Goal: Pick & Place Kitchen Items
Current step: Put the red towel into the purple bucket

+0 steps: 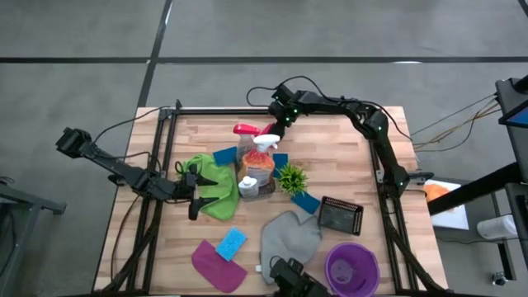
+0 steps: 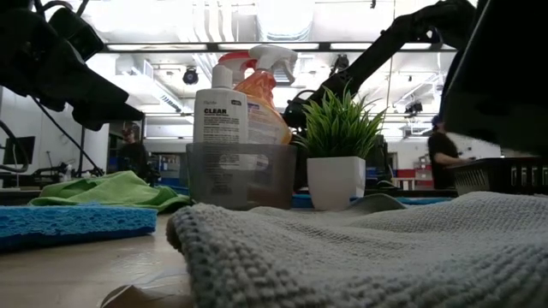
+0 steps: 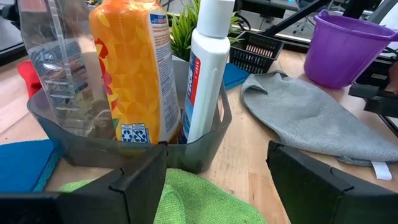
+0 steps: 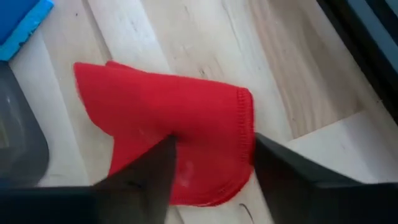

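Observation:
A grey caddy [image 1: 256, 177] holds the clear spray bottle with red trigger [image 3: 53, 62], the orange spray bottle with white trigger [image 3: 130, 68] and a white bottle [image 3: 205, 68]. My left gripper [image 1: 194, 191] is open, above the green cloth [image 1: 213, 186] and pointing at the caddy [image 3: 199, 146]. My right gripper [image 1: 275, 125] is open behind the caddy, pointing down. Its fingers stand over a red cloth [image 4: 180, 118] that lies folded on the table. A grey cloth [image 1: 289, 235], a magenta cloth [image 1: 216, 264] and a blue sponge [image 1: 231, 243] lie toward the near edge. My right gripper comes down from above with a finger on either side of the red cloth's near part [image 4: 205, 168]. I cannot tell whether the fingertips touch it. The cloth lies on the table.
A small potted plant [image 1: 291, 177] stands right of the caddy. A black basket [image 1: 340, 216] and a purple bucket [image 1: 352, 268] stand at the near right. More blue sponges [image 1: 305, 202] lie at the caddy's left [image 1: 224, 155] and near the plant.

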Controlling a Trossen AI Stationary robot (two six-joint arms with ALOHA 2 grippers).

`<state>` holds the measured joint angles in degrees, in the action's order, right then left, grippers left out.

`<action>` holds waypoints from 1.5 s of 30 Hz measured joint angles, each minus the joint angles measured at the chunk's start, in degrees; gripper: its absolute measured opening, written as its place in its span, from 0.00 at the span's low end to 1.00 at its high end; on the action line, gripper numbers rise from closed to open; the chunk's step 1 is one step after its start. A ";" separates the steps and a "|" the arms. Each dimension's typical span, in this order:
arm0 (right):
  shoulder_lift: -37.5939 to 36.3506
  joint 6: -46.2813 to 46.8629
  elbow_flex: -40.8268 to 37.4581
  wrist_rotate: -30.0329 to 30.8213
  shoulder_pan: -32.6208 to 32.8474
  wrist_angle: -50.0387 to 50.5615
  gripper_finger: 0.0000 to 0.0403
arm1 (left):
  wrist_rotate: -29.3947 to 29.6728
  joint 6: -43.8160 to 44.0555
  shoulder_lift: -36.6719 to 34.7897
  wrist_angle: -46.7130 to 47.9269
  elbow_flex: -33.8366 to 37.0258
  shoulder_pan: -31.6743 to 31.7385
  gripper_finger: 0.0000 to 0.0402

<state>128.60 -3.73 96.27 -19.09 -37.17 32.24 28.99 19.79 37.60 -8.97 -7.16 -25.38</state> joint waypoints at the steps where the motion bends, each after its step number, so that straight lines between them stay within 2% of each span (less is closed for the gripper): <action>1: -0.02 -0.41 0.00 0.02 0.05 0.22 0.39 | 0.00 0.00 0.00 0.00 0.00 0.01 0.69; 5: -0.02 -2.72 0.00 0.03 0.06 0.93 0.11 | 0.00 0.00 0.00 0.00 0.00 0.01 0.69; 10: -0.12 -3.27 0.00 0.17 0.05 0.95 0.05 | 0.00 0.01 0.00 0.00 0.00 0.01 0.69; 16: -1.66 -3.37 -0.02 2.15 0.59 0.97 0.04 | 0.00 0.01 0.00 0.00 0.00 0.01 0.69; 24: -7.28 -3.60 0.14 7.08 1.63 3.21 0.04 | 0.00 0.02 0.00 -0.02 0.00 0.01 0.69; 36: -22.44 -5.40 0.13 14.61 1.65 7.99 0.04 | 0.00 0.02 0.02 -0.05 0.00 -0.01 0.69; 41: -29.51 -6.17 0.11 14.83 1.53 8.16 0.04 | 0.00 0.02 0.02 -0.07 0.00 -0.01 0.69; 45: -34.27 -6.40 -0.56 14.82 1.64 4.54 0.04 | 0.00 0.02 0.02 -0.08 0.00 -0.01 0.69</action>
<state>94.33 -10.13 95.71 -4.27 -35.53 36.78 28.99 19.81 37.63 -9.05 -7.16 -25.39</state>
